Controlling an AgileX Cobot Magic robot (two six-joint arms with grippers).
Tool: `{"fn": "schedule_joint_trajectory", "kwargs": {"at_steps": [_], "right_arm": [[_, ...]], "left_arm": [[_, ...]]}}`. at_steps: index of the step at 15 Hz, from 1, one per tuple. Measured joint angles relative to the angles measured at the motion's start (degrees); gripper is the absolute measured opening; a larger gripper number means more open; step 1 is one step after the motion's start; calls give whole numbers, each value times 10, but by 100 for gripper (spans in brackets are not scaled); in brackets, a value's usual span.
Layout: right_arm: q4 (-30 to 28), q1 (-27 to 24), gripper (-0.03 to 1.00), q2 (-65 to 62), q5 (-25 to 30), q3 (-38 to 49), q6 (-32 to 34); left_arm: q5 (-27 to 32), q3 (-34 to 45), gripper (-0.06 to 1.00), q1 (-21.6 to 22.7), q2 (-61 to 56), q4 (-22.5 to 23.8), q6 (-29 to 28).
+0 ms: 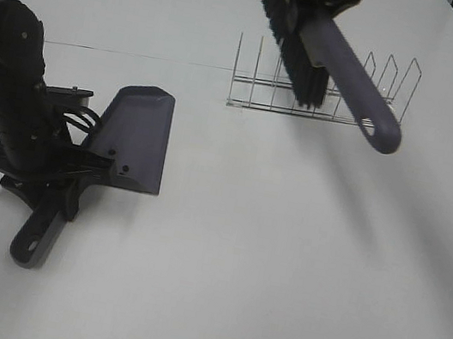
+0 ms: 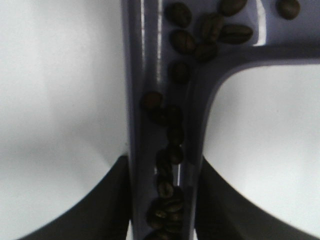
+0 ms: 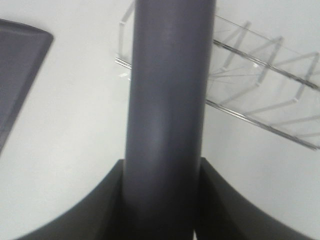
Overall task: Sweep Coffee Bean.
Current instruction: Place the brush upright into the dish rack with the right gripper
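The left tool (image 2: 165, 205) is clamped on the handle of the dustpan (image 1: 135, 141), one finger on each side of the handle's hollow channel. The coffee beans (image 2: 172, 130) lie in that channel and at the back of the pan, strung in a line down towards the grip. No loose beans show on the tabletop (image 1: 278, 274), so the sweeping looks done. The job for this arm is to hold the pan tipped back towards its handle. If the pan levels out or its front lip dips, the beans would likely roll out again.

The right tool (image 3: 162, 200) is closed around the grey handle of the brush (image 1: 346, 76), which hangs above the wire rack (image 1: 257, 88) at the far right, bristles down. Parking the brush seems to be the step in hand. It should be lowered straight so the bristle head drops between two wire dividers, not onto one. The grip should be let go only once the rack carries the brush's weight.
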Motion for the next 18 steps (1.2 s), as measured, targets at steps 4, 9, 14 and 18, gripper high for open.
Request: {"fn": "schedule_joint_trajectory", "kwargs": {"at_steps": [4, 9, 14, 18], "right_arm": [[-1, -104, 27, -68, -1, 146, -1], [19, -203, 27, -104, -1, 280, -6], [48, -211, 27, -104, -28, 323, -21], [44, -211, 27, -72, -60, 315, -21]], "left_arm": [[0, 0, 31, 0, 0, 0, 0], [-1, 0, 31, 0, 0, 0, 0], [-1, 0, 31, 0, 0, 0, 0], [-1, 0, 31, 0, 0, 0, 0]]}}
